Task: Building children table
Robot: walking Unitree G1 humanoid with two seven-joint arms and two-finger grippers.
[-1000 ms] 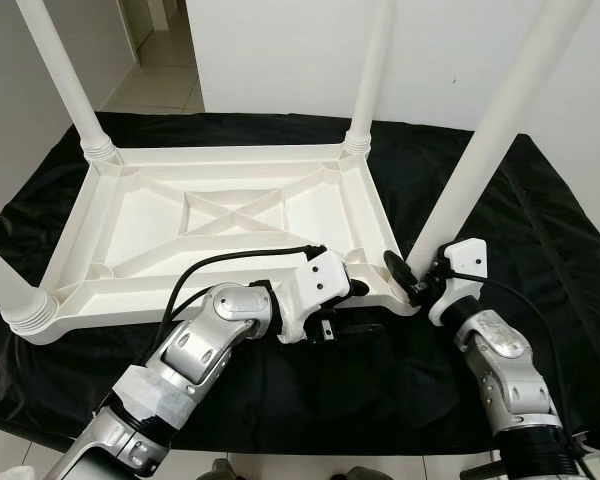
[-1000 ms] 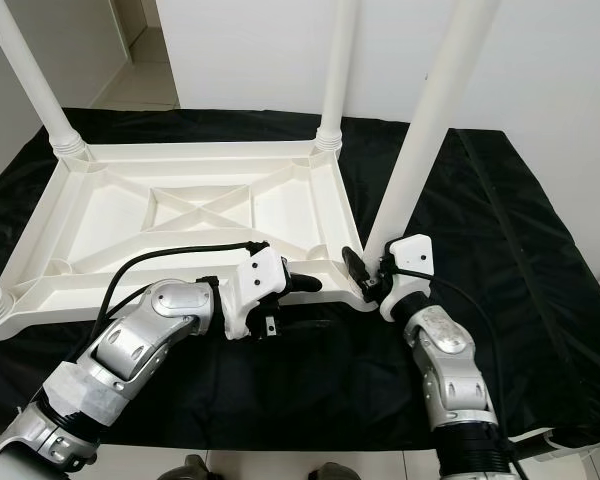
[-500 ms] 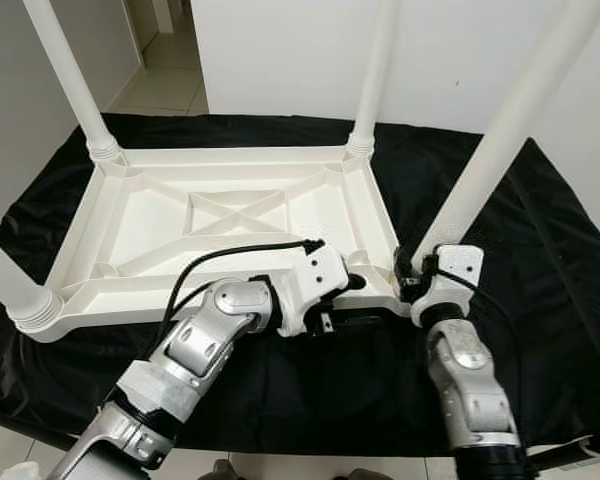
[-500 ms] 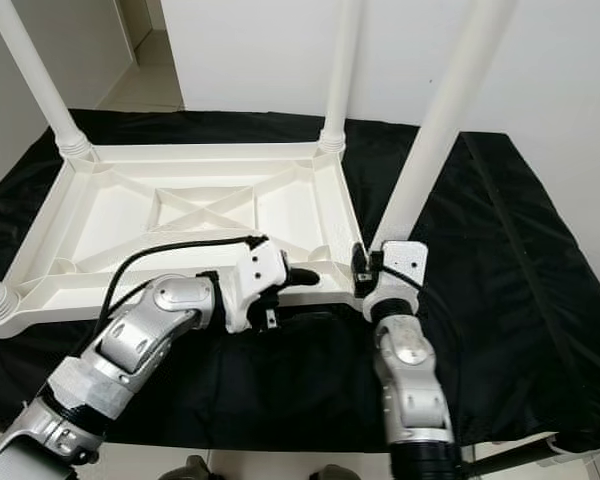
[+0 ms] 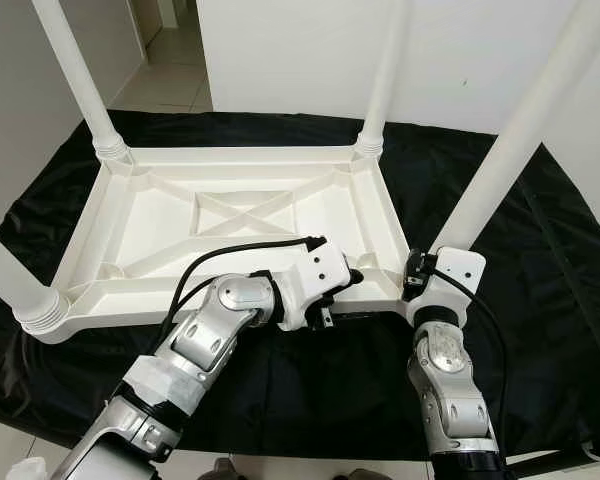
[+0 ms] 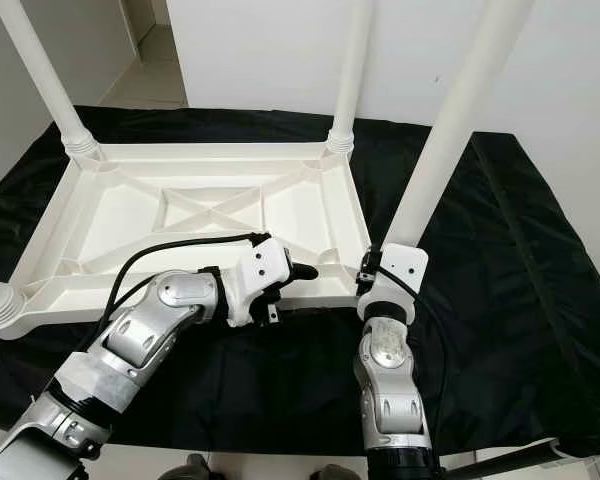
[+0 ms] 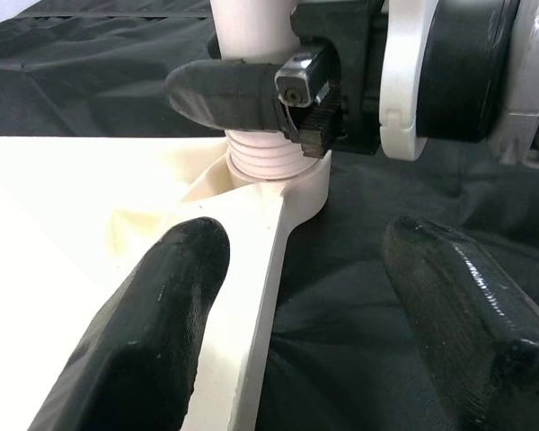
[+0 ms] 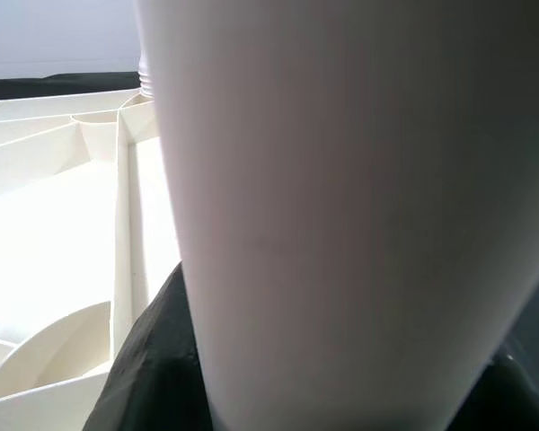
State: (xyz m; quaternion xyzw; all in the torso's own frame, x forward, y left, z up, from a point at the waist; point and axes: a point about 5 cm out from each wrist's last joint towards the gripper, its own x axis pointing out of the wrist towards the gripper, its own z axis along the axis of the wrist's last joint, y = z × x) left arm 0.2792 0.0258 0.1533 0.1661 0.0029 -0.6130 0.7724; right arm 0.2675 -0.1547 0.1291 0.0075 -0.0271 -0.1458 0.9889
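Fingers (image 7: 251,94) of our right gripper (image 5: 416,276) clamp the near-right table leg (image 5: 510,135) just above its threaded base, where it enters the upturned tabletop (image 5: 240,215) on the black cloth (image 5: 540,290). Our left gripper (image 7: 287,305) straddles the tabletop's near rim, fingers spread. We judge the plastic light, stiff and slippery, so gripping low suits. Both forearms reach forward, elbows bent.

My right gripper (image 7: 292,90) and the near leg (image 5: 520,130) crowd that corner. I see open room inside the tabletop (image 5: 150,215) between the ribs.
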